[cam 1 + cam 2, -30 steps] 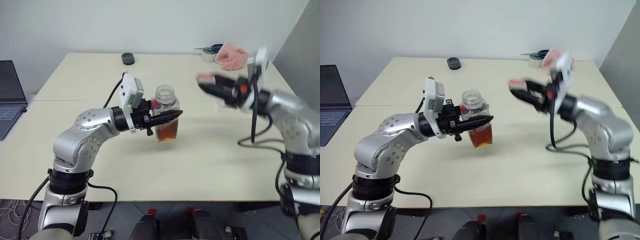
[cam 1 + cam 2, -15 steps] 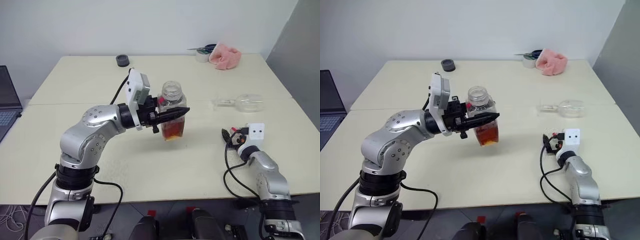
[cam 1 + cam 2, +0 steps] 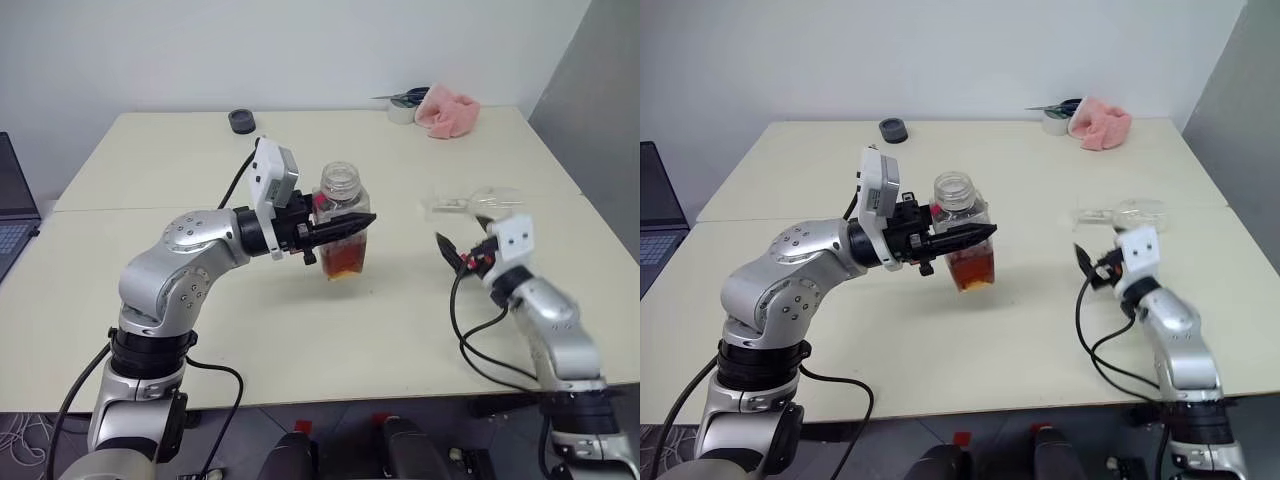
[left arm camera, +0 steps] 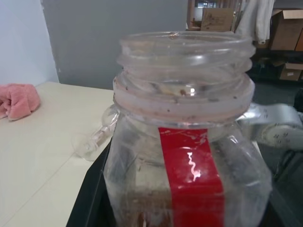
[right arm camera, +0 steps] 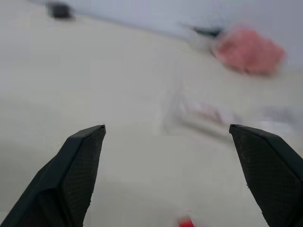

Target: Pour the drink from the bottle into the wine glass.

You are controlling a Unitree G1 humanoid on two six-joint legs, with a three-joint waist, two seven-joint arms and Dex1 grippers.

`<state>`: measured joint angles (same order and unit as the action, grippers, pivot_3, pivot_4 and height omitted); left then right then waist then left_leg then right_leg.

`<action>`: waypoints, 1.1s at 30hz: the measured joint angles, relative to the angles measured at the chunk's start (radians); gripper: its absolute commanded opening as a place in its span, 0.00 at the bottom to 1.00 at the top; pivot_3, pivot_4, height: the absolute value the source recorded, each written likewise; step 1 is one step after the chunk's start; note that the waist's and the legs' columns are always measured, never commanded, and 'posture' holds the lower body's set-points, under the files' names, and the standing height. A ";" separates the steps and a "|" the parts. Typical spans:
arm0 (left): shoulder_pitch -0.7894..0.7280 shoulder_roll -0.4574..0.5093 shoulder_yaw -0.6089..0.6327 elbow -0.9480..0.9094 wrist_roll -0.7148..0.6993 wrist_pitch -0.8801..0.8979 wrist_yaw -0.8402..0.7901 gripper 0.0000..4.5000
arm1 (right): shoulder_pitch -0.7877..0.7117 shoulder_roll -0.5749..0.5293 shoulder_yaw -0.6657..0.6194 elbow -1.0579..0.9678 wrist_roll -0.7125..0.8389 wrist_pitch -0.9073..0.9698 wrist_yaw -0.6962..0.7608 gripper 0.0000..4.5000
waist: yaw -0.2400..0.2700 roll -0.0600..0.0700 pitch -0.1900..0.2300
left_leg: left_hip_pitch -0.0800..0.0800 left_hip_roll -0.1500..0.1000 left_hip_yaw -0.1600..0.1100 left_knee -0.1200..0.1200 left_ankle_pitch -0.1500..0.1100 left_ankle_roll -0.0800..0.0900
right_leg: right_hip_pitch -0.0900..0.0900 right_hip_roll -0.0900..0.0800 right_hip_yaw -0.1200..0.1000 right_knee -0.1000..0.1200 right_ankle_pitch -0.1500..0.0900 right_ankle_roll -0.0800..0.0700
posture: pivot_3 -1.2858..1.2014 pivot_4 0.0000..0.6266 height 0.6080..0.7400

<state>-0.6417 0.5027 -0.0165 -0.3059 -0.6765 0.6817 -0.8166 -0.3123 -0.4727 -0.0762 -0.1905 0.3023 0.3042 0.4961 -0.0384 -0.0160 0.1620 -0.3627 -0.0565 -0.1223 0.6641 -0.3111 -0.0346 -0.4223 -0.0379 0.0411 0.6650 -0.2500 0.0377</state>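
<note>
Holding the uncapped bottle [image 3: 341, 222] upright, the left claw [image 3: 338, 228] grips it. The right claw [image 5: 173, 156], wide open, should right the wine glass [image 3: 476, 203], seemingly lying at its one o'clock, before pouring.

A pink cloth [image 3: 447, 108], tape roll [image 3: 403, 112], black cap [image 3: 241, 121] and laptop [image 3: 12, 208] sit around the table [image 3: 300, 320].

One bottle [image 3: 342, 222], uncapped; one wine glass [image 3: 478, 203] lying on its side; one pink cloth [image 3: 446, 107]; one black round cap [image 3: 241, 121]; one tape roll [image 3: 402, 112]; one laptop [image 3: 15, 215]; two tables [image 3: 420, 320].
</note>
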 measured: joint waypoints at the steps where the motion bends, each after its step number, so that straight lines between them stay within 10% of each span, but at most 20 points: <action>1: 0.000 -0.001 0.000 0.001 0.004 -0.001 0.004 0.40 | -0.028 -0.030 0.008 -0.065 0.066 0.056 0.058 0.99 | 0.000 0.000 0.000 | 0.000 0.000 -0.002 0.000 0.000 0.000 | 0.001 0.000 -0.001 -0.001 0.000 0.000 | 0.52 0.24 1.00; 7: -0.053 -0.023 0.011 0.193 0.232 -0.104 0.227 0.40 | -0.182 -0.177 -0.015 -0.241 0.466 0.431 0.221 0.99 | 0.015 -0.001 0.000 | -0.001 -0.001 -0.005 0.002 0.000 0.000 | 0.003 -0.001 -0.003 -0.002 0.000 0.000 | 0.52 0.24 1.00; 18: -0.072 -0.142 0.151 0.493 0.489 -0.312 0.682 0.40 | -0.346 -0.076 0.067 -0.188 0.474 0.484 0.198 0.99 | 0.014 -0.001 0.000 | -0.004 -0.003 -0.003 0.000 0.000 0.000 | -0.002 -0.006 -0.003 -0.003 0.000 0.000 | 0.52 0.24 1.00; 33: 0.028 -0.177 0.221 0.711 0.500 -0.605 0.676 0.40 | -0.363 -0.028 0.097 -0.166 0.423 0.459 0.199 0.99 | 0.013 -0.002 0.000 | -0.005 -0.004 -0.004 0.001 0.000 0.000 | -0.002 -0.006 -0.003 -0.002 0.000 0.000 | 0.52 0.24 1.00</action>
<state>-0.6138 0.3255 0.2047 0.4051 -0.1764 0.0766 -0.1403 -0.6755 -0.5011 0.0205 -0.3563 0.7256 0.7634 0.6952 -0.0251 -0.0182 0.1616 -0.3674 -0.0602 -0.1260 0.6648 -0.3111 -0.0347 -0.4247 -0.0443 0.0378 0.6626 -0.2498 0.0377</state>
